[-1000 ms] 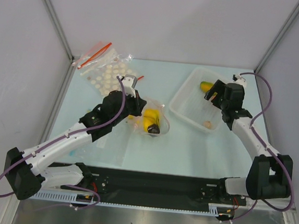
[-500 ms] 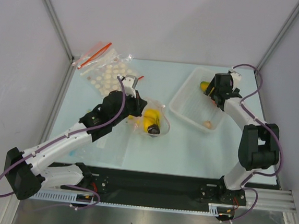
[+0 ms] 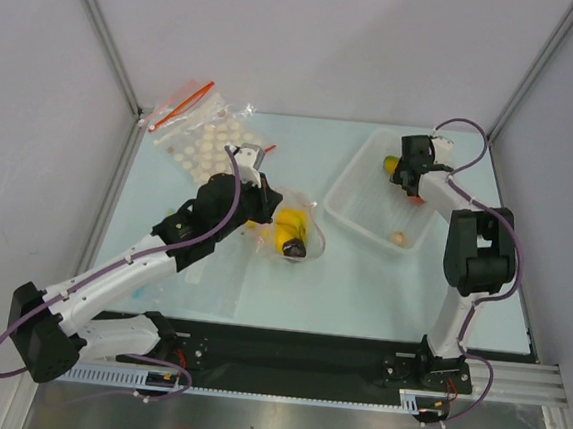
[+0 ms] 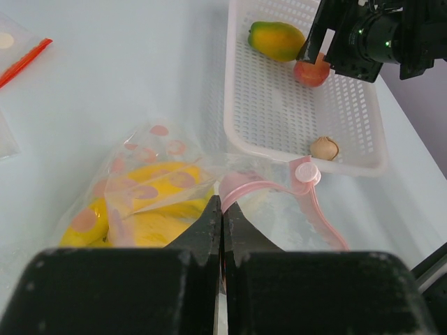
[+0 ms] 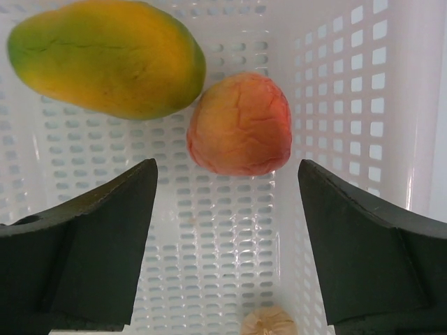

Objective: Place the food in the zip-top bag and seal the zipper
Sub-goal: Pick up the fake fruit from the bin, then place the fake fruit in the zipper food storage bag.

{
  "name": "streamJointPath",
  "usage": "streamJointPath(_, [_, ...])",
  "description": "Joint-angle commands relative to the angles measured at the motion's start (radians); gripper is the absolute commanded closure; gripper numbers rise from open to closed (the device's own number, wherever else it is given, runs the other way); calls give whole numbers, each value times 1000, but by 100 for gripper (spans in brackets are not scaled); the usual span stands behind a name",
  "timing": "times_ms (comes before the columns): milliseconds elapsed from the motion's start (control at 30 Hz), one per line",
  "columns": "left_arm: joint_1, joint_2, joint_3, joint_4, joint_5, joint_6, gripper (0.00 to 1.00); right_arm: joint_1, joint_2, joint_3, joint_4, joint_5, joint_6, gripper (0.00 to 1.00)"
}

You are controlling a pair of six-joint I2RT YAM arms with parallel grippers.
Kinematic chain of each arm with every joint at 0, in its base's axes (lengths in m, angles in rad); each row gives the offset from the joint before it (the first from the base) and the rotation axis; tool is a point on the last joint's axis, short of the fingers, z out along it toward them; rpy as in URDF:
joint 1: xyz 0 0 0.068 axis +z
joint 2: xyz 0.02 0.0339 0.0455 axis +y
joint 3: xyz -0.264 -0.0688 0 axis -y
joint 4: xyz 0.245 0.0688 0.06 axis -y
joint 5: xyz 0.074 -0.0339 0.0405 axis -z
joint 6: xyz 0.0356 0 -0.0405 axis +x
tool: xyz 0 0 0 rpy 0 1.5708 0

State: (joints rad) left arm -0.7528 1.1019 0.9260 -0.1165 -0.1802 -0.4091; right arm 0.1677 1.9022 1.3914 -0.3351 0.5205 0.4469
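Observation:
The clear zip-top bag [image 3: 293, 231] lies mid-table with the yellow banana bunch [image 3: 288, 222] and a dark purple piece [image 3: 295, 246] inside. My left gripper [image 4: 222, 209] is shut on the bag's mouth edge, right at the pink zipper [image 4: 316, 209], which curls off to the right. My right gripper [image 5: 227, 167] hangs open inside the white basket [image 5: 209, 244], just short of the orange-red peach [image 5: 241, 124]. The green-yellow mango [image 5: 105, 56] lies beside the peach. A small beige piece [image 5: 269, 322] sits at the basket's near end.
A clear bag of cream discs [image 3: 207, 142] with red strips lies at the back left. The basket [image 3: 353, 195] stands at the back right, close to the right wall. Grey walls enclose the table on three sides.
The right arm has folded back, carrying its open gripper toward the basket's far end over the peach and mango. The left arm and the bag have stayed put.

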Motion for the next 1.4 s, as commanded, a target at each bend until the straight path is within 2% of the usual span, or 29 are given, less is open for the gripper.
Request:
streamJointPath(0, [-5,-1,25,46,5,6,100,-36,32,23,5,-31,36,15])
streamJointPath(200, [-5,4,27,44,2,7,99,-62,83,35,24,-68,50,22])
streamJointPath(233, [-5,4,28,44,2,9,99,-62,86,29,33,-80,50,30])
streamJointPath(300, [-5,6,28,43,-1,9,99,-51,83,17,56,-85,55,39])
streamJointPath(400, [-5,7,28,43,-2,10,99,-24,60,-6,74,-54,52,48])
streamJointPath(533, [-5,7,30,43,2,10,100,30,-14,-43,97,4,32,53])
streamJointPath(767, [-5,1,28,41,-2,10,100,139,-256,-162,165,58,-19,55])
streamJointPath(967, [-5,0,28,41,2,7,100,222,-481,-250,218,-92,-86,57])
streamJointPath(1000, [-5,-2,27,41,2,9,100,245,-561,-290,235,-103,-99,57])
streamJointPath(1167, [-5,0,27,41,-4,10,100,429,-785,-408,358,-174,-155,57])
streamJointPath(1367, [-5,9,30,40,-10,12,100,555,-965,-571,528,-405,-267,61])
